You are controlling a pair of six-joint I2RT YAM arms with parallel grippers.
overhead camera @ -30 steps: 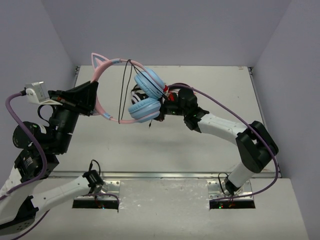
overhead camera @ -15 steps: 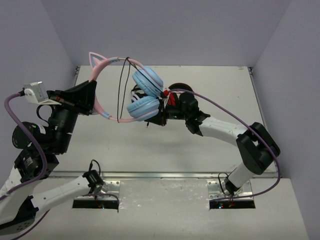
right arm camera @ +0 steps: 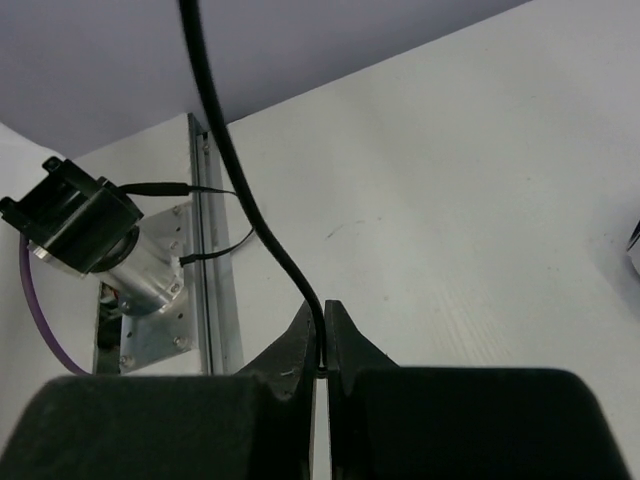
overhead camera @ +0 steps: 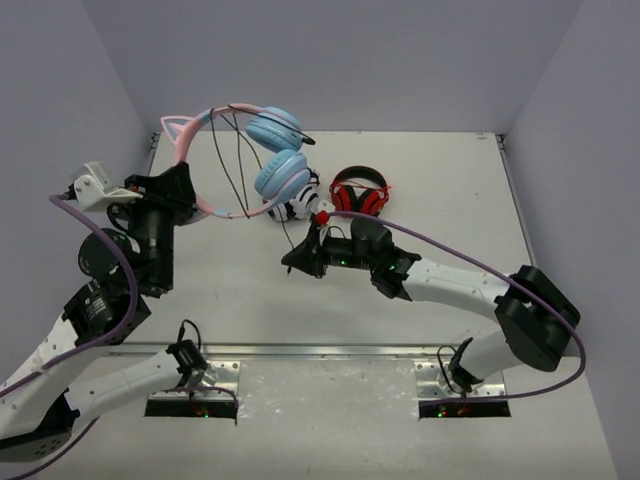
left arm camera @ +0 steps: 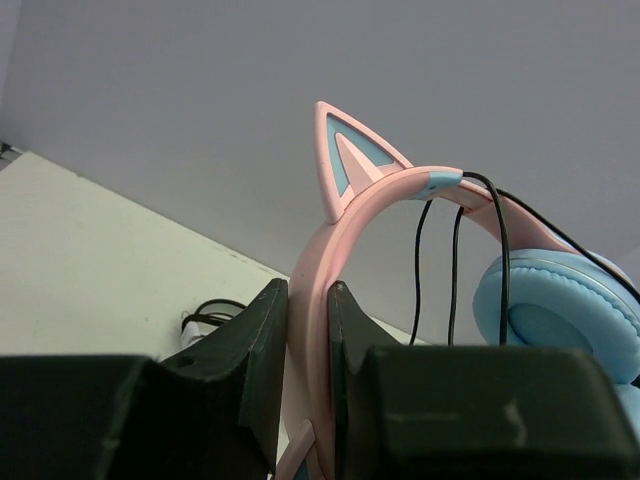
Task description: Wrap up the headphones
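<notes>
The headphones hang in the air over the table's back left, with a pink headband point(overhead camera: 215, 212), two cat ears and light blue ear cups point(overhead camera: 282, 174). My left gripper point(overhead camera: 186, 192) is shut on the headband point(left arm camera: 345, 215), which stands upright between its fingers point(left arm camera: 262, 330). Turns of the thin black cable point(left arm camera: 503, 250) cross over the band beside an ear cup point(left arm camera: 560, 310). From there the cable point(overhead camera: 287, 232) runs down to my right gripper point(overhead camera: 292, 262), which is shut on it low over the table. In the right wrist view the cable point(right arm camera: 225, 150) rises from the pinched jaws of that gripper point(right arm camera: 322, 325).
White-and-black headphones point(overhead camera: 302, 200) and red-and-black headphones point(overhead camera: 360, 192) lie on the white table point(overhead camera: 450, 170) at mid back, just behind my right arm. Grey walls close in the back and both sides. A metal rail point(overhead camera: 330, 350) runs along the near edge.
My left arm has turned the headphones and come down a little. My right gripper has drawn away from the ear cups toward the front, keeping hold of the cable.
</notes>
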